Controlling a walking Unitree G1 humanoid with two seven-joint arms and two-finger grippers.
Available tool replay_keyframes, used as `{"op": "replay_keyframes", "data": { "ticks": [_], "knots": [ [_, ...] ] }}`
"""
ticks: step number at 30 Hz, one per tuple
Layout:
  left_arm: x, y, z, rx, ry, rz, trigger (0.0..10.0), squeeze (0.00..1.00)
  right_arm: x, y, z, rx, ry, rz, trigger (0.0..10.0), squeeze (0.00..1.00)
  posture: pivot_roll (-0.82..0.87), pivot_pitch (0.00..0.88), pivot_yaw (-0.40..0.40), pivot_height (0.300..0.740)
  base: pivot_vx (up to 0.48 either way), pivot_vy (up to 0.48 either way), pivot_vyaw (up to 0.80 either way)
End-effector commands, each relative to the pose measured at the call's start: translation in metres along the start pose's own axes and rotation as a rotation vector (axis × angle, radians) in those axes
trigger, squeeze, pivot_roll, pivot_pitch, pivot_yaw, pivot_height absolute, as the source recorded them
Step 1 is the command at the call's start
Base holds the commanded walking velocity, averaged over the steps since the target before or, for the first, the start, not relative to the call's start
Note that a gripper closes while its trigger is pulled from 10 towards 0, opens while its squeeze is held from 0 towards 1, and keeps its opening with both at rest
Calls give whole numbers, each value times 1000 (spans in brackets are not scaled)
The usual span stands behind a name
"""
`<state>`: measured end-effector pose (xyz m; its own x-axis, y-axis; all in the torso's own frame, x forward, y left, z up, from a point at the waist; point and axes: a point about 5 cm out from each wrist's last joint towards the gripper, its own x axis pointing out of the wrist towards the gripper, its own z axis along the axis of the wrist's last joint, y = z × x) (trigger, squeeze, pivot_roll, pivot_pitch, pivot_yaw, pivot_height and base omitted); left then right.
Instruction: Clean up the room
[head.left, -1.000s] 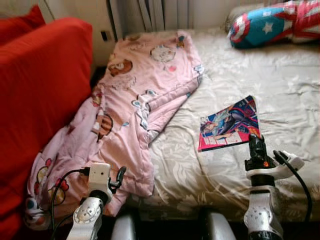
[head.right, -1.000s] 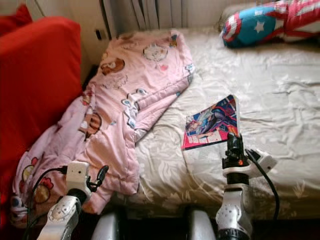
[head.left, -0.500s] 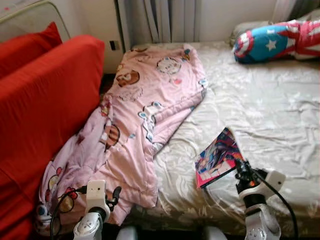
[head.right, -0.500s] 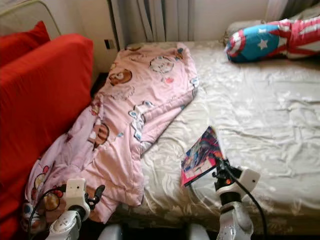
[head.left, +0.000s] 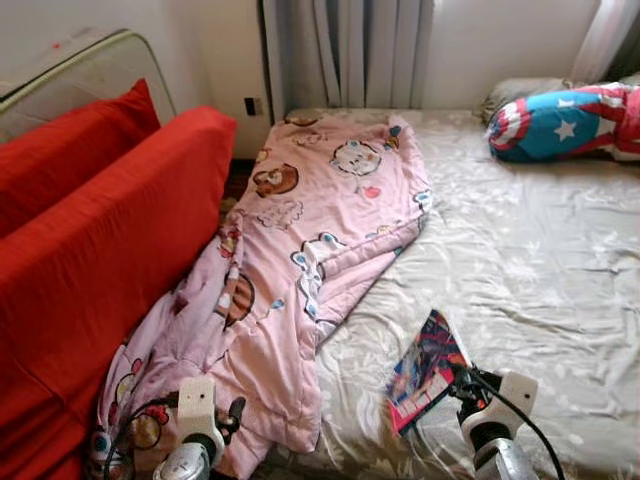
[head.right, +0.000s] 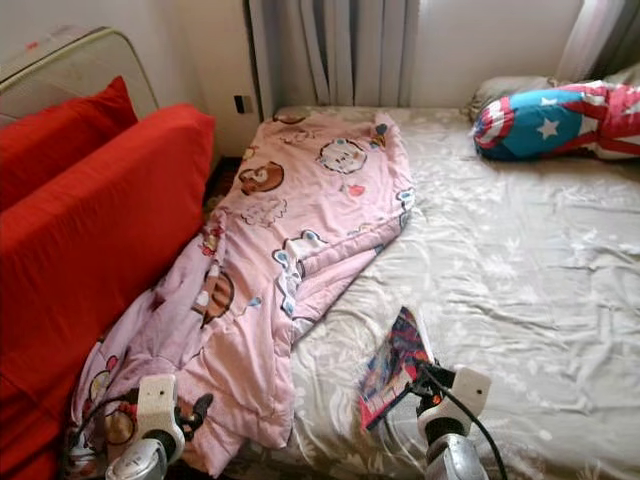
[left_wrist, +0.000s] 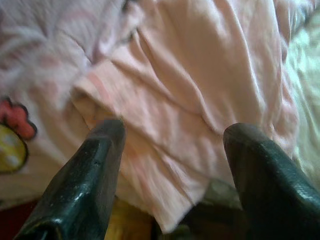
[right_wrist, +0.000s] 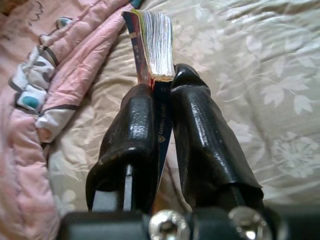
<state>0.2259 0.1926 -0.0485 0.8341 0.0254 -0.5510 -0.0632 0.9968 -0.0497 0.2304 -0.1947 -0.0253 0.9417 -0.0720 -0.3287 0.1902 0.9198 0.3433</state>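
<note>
Rumpled floral bed sheet (head.left: 540, 260) lies beneath the right pincer (right_wrist: 165, 82), clamped on a glossy comic book (head.left: 428, 368) (raised, tilted on edge). Left pincer (left_wrist: 172, 132) gapes wide over the quilted pink blanket (head.left: 320, 220) beside a red sofa (head.left: 90, 260).

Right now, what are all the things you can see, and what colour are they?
Bed: one, pale beige leaf-patterned sheet, ahead and to the right.
Blanket: one, pink with cartoon animals, on the bed's left side, its end hanging over the edge.
Book: one, colourful cover, tilted up off the bed, gripped at one edge.
Star pillow: one, blue, red and white, at the bed's far right.
Sofa: one, red, on the left.
Curtains: a grey one behind the bed, others at the far right.
Right gripper: black fingers shut on the book.
Left gripper: black fingers open, over the blanket.
</note>
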Motion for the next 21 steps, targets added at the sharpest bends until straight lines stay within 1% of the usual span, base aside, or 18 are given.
{"op": "replay_keyframes", "data": {
  "ticks": [1, 5, 6, 9, 12, 14, 18, 21],
  "knots": [
    [-8, 6, -20, 25, 92, 5, 10000, 0, 4, 5, 9, -45, -56, 27, 10000, 0, -53, 0, -2, 712, 0, 0, 0],
    [-14, 13, -32, 23, 142, 36, 10000, 0, 7, 8, 13, -92, -79, 47, 10000, 0, -63, 0, 0, 712, 0, 0, 0],
    [-16, 15, -37, 31, 162, 46, 10000, 0, 9, 11, 18, -96, -105, 54, 10000, 0, -62, 0, -2, 712, 0, 0, 0],
    [-18, 16, -41, 35, 175, 52, 10000, 0, 11, 16, 23, -109, -131, 66, 10000, 0, -70, 0, -4, 712, 0, 0, 0],
    [-20, 14, -45, 35, 189, 59, 10000, 0, 12, 19, 25, -118, -150, 75, 10000, 0, -76, 0, -8, 712, 0, 0, 0],
    [-19, 8, -46, 48, 196, 46, 10000, 0, 12, 21, 23, -159, -151, 76, 10000, 0, -78, 0, -15, 712, 0, 0, 0],
    [-17, 4, -44, 52, 189, 37, 10000, 0, 10, 20, 22, -166, -153, 69, 10000, 0, -81, 0, -18, 712, 0, 0, 0],
    [-16, 4, -41, 52, 180, 36, 10000, 0, 8, 19, 21, -168, -153, 56, 10000, 0, -82, 0, -19, 712, 0, 0, 0]
  ]
}}
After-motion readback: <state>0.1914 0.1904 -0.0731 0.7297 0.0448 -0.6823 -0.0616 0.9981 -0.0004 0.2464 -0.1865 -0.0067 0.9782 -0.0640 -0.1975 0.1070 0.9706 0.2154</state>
